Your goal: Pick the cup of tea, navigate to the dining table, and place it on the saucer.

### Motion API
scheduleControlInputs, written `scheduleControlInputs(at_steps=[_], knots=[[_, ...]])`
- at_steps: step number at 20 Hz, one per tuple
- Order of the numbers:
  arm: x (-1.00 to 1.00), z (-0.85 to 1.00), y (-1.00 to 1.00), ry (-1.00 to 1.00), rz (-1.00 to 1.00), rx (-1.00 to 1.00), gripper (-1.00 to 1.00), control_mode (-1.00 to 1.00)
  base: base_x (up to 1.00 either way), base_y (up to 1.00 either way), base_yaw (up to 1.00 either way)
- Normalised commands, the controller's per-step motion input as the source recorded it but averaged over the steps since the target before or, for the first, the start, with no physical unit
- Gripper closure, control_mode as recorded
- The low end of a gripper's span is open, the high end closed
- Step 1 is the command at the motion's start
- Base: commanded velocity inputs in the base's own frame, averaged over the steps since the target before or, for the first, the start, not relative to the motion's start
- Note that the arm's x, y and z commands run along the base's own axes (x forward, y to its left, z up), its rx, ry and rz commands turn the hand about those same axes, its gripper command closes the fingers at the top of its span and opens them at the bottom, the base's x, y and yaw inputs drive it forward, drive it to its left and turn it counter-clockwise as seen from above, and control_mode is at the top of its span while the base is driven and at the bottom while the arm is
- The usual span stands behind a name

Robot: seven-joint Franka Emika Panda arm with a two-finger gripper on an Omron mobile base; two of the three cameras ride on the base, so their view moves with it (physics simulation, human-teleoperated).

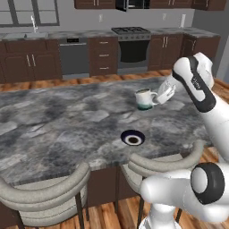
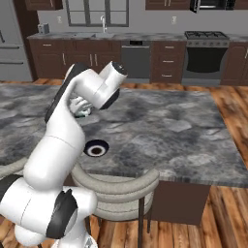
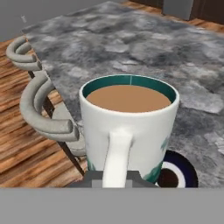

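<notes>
My gripper (image 1: 160, 95) is shut on the handle of the cup of tea (image 1: 144, 99), a white cup with a dark green base band. It holds the cup upright above the dining table (image 1: 62, 120) with its marbled grey top. In the hand view the cup of tea (image 3: 130, 124) is close up, its light brown liquid level. Its handle runs down between the fingertips. The saucer (image 1: 133, 137), dark navy with a white ring around a dark centre, lies on the table near the front edge, nearer the robot than the cup. In the hand view the saucer (image 3: 178, 171) peeks out behind the cup's base. From the right base camera the saucer (image 2: 96, 148) shows beside my arm.
Two curved grey chairs (image 1: 47, 192) (image 1: 166, 163) are tucked under the table's near edge, and one chair (image 2: 116, 188) stands just in front of the base. Dark brown kitchen cabinets and a stove (image 1: 131, 31) line the far wall. Wooden floor surrounds the table.
</notes>
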Motion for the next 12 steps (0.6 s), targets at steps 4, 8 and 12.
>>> scheduleControlInputs(at_steps=[4, 8, 12], knots=[[0.42, -0.45, 0.0, 0.14, 0.37, -0.02, 1.0, -1.0, 0.0, 0.0, 0.0], [-0.06, -0.31, 0.0, 0.01, 0.08, 0.0, 1.0, -1.0, 0.0, 0.0, 0.0], [-0.03, -0.6, 0.1, 0.0, 0.0, 0.02, 1.0, -1.0, 0.0, 0.0, 0.0]])
